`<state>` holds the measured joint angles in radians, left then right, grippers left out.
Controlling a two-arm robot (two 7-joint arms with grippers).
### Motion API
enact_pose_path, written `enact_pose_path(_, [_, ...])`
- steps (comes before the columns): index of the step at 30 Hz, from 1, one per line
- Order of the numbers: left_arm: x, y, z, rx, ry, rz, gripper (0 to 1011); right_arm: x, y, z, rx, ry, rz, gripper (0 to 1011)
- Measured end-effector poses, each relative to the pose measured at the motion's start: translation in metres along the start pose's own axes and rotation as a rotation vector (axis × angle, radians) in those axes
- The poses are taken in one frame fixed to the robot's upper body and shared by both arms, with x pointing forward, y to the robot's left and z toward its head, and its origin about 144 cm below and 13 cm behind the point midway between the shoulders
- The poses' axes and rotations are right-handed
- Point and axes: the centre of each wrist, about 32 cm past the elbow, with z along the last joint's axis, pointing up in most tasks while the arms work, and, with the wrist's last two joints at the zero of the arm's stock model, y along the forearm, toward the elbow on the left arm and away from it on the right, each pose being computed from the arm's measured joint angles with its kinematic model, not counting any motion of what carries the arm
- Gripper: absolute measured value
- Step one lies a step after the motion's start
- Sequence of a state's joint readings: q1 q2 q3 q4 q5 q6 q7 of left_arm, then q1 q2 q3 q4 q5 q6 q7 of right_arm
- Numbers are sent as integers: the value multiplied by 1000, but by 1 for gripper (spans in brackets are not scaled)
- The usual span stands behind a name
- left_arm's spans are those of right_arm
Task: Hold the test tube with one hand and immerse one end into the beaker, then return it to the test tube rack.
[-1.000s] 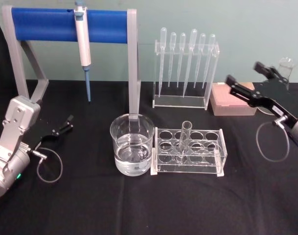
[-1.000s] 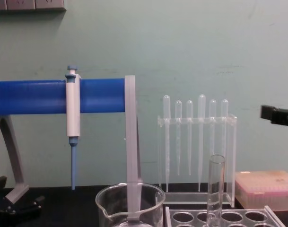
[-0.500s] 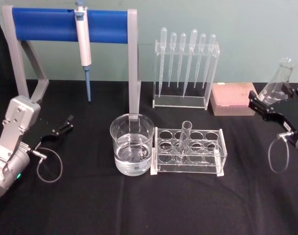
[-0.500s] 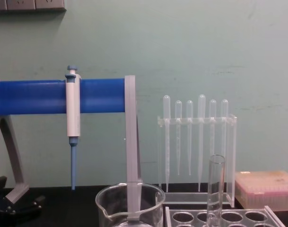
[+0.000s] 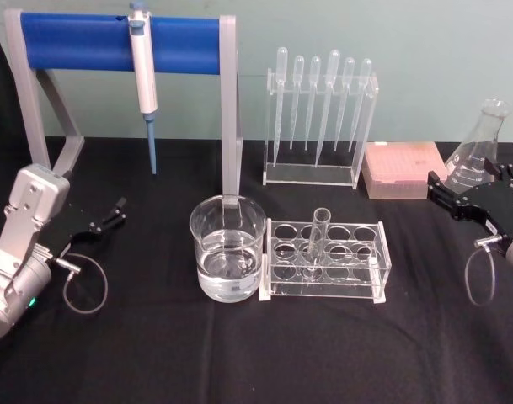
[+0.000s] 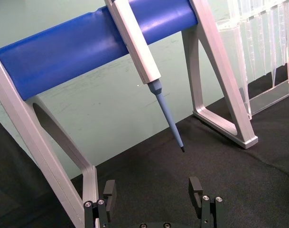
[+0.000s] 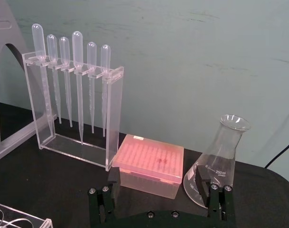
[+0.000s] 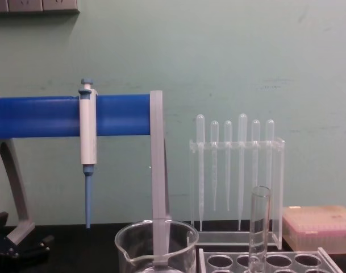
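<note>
The blue-barred stand (image 5: 121, 42) spans the upper left of the head view, the pipette rack (image 5: 319, 118) upper centre. The beaker (image 5: 227, 248) sits centre, holding liquid, touching the tube rack (image 5: 325, 259), where the test tube (image 5: 315, 244) stands upright. Judged stage: the tube is ungrasped. Right gripper (image 5: 475, 202), jaws wide and empty, waits at right edge; next it must reach the tube, clearing flask (image 5: 479, 151) and tip box (image 5: 405, 168). Left gripper (image 5: 104, 220), jaws wide, rests lower left.
</note>
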<state>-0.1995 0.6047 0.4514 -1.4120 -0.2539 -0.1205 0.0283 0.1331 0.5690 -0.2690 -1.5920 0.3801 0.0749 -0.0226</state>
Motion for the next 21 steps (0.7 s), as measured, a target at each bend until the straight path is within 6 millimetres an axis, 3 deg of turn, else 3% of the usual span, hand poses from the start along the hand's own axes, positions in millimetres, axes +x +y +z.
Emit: enact_pose_path(21, [0, 0, 0, 0, 0, 0, 1000, 0, -1, 1, 9, 11, 0, 1002])
